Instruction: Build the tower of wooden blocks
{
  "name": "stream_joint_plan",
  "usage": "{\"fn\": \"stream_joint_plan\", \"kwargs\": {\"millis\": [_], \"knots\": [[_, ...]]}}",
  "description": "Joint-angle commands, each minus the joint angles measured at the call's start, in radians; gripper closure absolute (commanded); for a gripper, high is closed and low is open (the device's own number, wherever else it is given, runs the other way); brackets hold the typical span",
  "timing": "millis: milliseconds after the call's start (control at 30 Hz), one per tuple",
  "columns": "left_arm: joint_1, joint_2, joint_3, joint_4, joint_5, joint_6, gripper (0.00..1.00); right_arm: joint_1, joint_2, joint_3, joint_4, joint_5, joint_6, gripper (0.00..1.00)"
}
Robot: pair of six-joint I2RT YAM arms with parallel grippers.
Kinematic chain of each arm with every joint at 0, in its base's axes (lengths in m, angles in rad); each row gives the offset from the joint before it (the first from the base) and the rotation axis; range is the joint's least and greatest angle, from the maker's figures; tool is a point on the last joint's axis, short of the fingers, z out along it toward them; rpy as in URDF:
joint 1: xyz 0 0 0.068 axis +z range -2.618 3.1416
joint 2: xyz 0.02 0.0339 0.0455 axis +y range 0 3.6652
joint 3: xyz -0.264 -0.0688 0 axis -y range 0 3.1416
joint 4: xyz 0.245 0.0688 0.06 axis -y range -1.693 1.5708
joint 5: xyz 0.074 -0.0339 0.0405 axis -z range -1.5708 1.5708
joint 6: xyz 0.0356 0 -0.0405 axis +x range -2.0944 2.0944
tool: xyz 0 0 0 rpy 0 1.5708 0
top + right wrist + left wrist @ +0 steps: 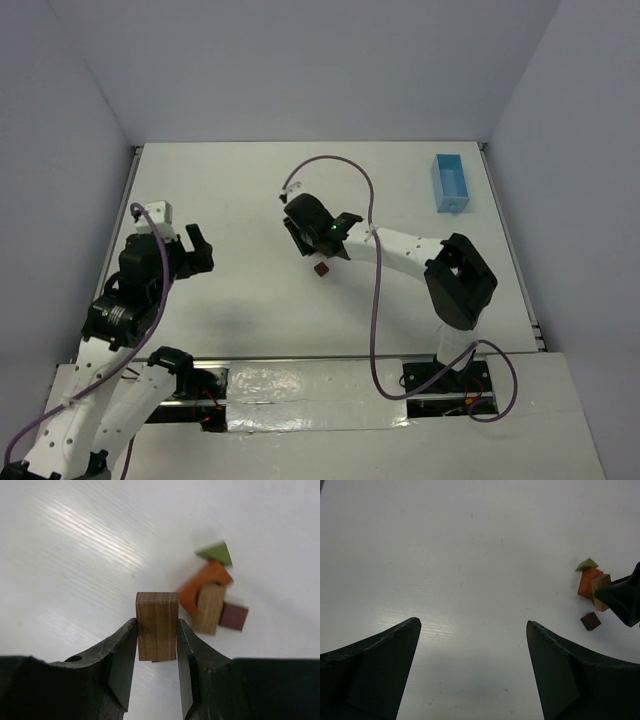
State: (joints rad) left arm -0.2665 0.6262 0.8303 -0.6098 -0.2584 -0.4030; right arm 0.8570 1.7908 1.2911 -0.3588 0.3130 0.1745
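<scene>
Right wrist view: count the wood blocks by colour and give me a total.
Brown: 2, held block, lying block
Orange: 1, arch block
Green: 1, triangle block
Reddish: 1, cube
Total: 5

Green wedge blurred; brown block flanks, perhaps base, behind right claw.
</scene>
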Motion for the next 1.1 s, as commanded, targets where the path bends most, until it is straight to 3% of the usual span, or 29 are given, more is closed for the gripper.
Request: {"fn": "stream_joint_plan", "kwargs": {"millis": [0, 167, 300, 367, 500, 667, 767, 867, 900, 1033, 1067], "knots": [[0.012, -0.098, 0.033, -0.002, -0.14, -0.048, 0.01, 0.022, 0.042, 0.131, 0.038, -0.101, -0.205, 0.74], [0.053, -0.246, 0.038, -0.044, -0.284, -0.112, 0.01, 0.05, 0.228, 0.399, -0.066, -0.311, -0.468, 0.74], [0.07, -0.338, 0.032, -0.044, -0.314, -0.125, 0.0, 0.065, 0.387, 0.563, -0.13, -0.465, -0.631, 0.72], [0.072, -0.374, 0.024, -0.039, -0.32, -0.126, 0.01, 0.068, 0.456, 0.718, -0.243, -0.535, -0.68, 0.7], [0.072, -0.396, 0.016, -0.025, -0.292, -0.111, 0.0, 0.102, 0.62, 0.936, -0.423, -0.52, -0.86, 0.67], [0.072, -0.378, 0.018, -0.024, -0.277, -0.105, 0.0, 0.148, 0.628, 0.86, -0.436, -0.431, -0.966, 0.65], [0.072, -0.373, 0.016, -0.021, -0.269, -0.102, 0.01, 0.151, 0.613, 0.85, -0.46, -0.466, -0.989, 0.58], [0.072, -0.367, 0.013, -0.015, -0.257, -0.094, 0.01, 0.157, 0.585, 0.835, -0.447, -0.485, -0.991, 0.36], [0.072, -0.365, 0.013, -0.013, -0.255, -0.092, 0.01, 0.155, 0.579, 0.841, -0.444, -0.488, -0.986, 0.24], [0.072, -0.352, 0.013, -0.011, -0.243, -0.089, 0.0, 0.145, 0.542, 0.863, -0.401, -0.491, -0.931, 0.08], [0.072, -0.35, 0.015, -0.011, -0.243, -0.088, 0.01, 0.14, 0.506, 0.843, -0.379, -0.486, -0.903, 0.0]]}}
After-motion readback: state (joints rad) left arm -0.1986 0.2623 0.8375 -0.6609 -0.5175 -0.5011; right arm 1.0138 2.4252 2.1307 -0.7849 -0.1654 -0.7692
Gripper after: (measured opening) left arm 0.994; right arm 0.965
